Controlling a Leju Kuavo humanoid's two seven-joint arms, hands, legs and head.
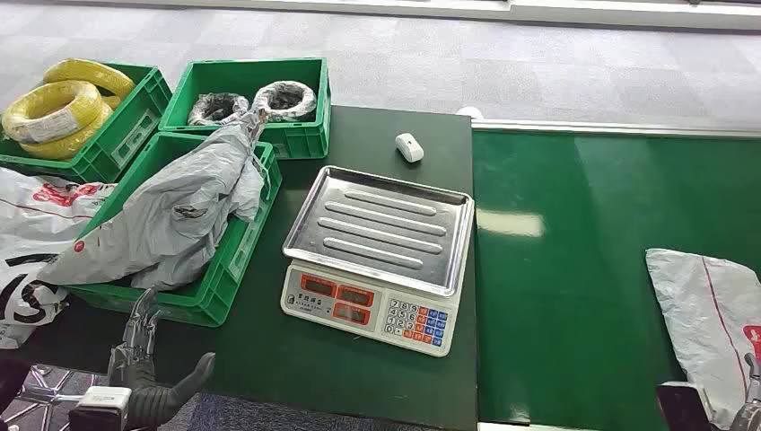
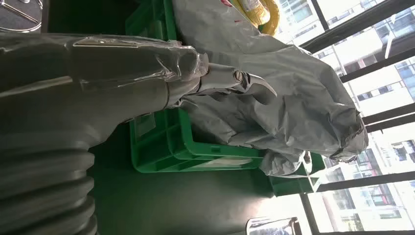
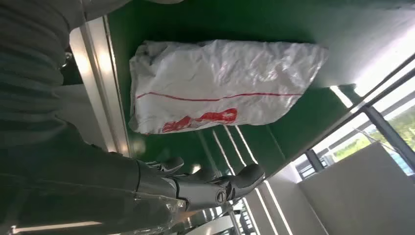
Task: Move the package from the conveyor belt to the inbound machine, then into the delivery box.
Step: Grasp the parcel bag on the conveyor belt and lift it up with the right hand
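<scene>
A white package with red print (image 1: 704, 314) (image 3: 220, 93) lies on the green conveyor belt (image 1: 574, 269) near its front right. My right hand (image 3: 200, 188) (image 1: 750, 400) hovers open at the belt's front edge, just short of the package and not touching it. The inbound machine, a scale with a steel tray (image 1: 381, 229), stands on the dark table left of the belt. Left of the scale is the green delivery box (image 1: 229, 260), with a grey package (image 1: 179, 215) (image 2: 293, 103) heaped in it. My left hand (image 1: 144, 359) (image 2: 230, 81) is open and empty by the box's front corner.
Two more green crates stand behind, one with yellow cable coils (image 1: 63, 108), one with wrapped coils (image 1: 260, 99). A small white device (image 1: 409, 146) lies on the table behind the scale. White printed bags (image 1: 31, 224) lie left of the box.
</scene>
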